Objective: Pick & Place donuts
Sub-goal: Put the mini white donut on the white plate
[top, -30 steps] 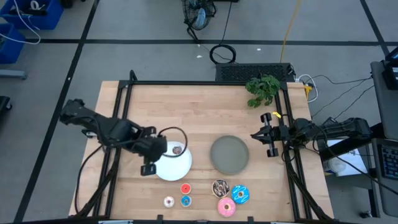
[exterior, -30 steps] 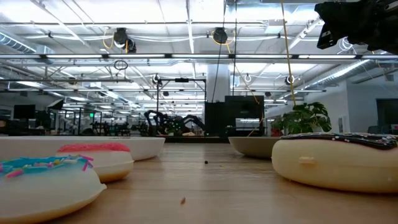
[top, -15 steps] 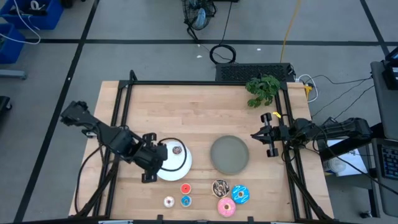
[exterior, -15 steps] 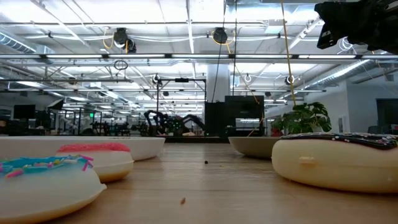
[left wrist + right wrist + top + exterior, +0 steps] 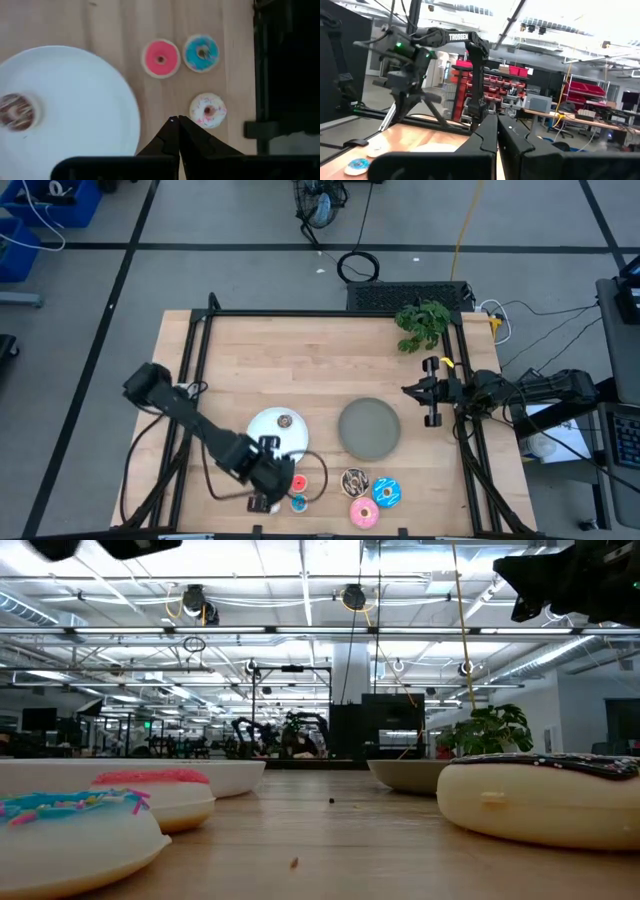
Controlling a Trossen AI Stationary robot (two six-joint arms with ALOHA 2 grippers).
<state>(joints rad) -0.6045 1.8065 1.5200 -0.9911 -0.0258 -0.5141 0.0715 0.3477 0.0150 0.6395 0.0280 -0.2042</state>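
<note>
1. High view: left gripper (image 5: 272,492), jaws closed and empty, hovers at 6 o'clock of the white plate (image 5: 262,427), over the small donuts.
2. Brown donut (image 5: 285,421) lies on that plate.
3. Red donut (image 5: 298,483), blue donut (image 5: 299,503) and white donut (image 5: 208,110) lie just beside the gripper.
4. Chocolate sprinkled donut (image 5: 354,480), blue sprinkled donut (image 5: 387,493) and pink donut (image 5: 364,513) sit at 6 o'clock of the grey plate (image 5: 369,429).
5. Right gripper (image 5: 411,393), closed and empty, waits at 2 o'clock of the grey plate.

Seven donuts (image 5: 387,493); two plates (image 5: 369,428); one plant (image 5: 422,325).

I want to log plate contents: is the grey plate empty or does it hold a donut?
Empty. From above, the grey plate shows only bare surface.
</note>
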